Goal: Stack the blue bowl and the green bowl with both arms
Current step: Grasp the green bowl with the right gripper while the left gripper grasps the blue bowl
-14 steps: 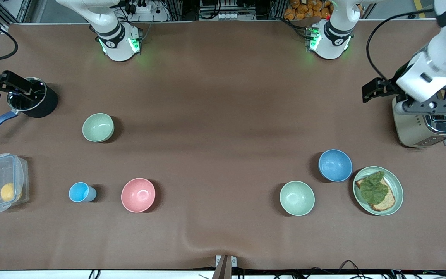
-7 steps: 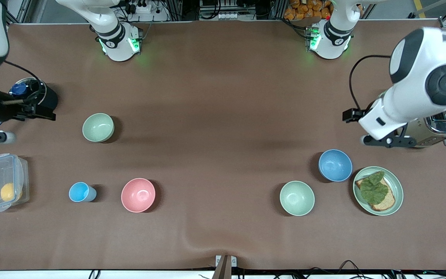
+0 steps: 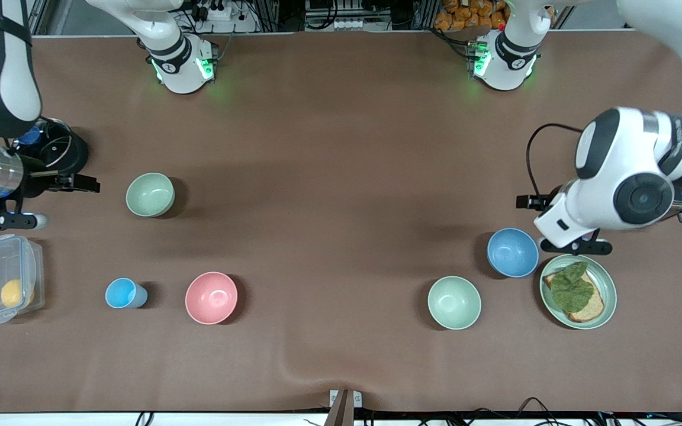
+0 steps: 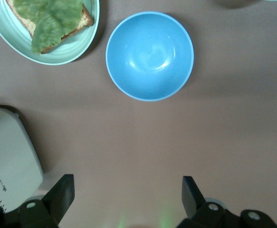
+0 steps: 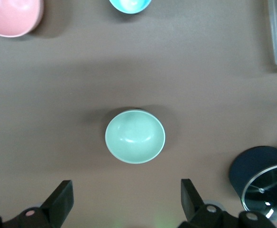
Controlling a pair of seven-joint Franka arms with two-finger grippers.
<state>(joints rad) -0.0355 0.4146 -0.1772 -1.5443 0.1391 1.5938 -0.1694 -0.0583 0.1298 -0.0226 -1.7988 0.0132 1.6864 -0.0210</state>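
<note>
Left gripper [image 4: 124,199] up in the air, fingers wide apart, nothing held. Blue bowl [image 4: 149,55] on the table just ahead of it, beside the toast plate [image 4: 77,45]. Right gripper [image 5: 124,199] up too, spread wide and bare, near the black pot [image 5: 262,183]. Green bowl [image 5: 134,136] right ahead of its fingers.

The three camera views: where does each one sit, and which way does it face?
Front view: high across the table, facing both bases; both arms show.
Left wrist view: looks down on the round matte blue bowl; open left gripper jaws show.
Right wrist view: looks down on a round mint-green matte bowl; open right gripper jaws show.
Shared: front view shows both bowls.
</note>
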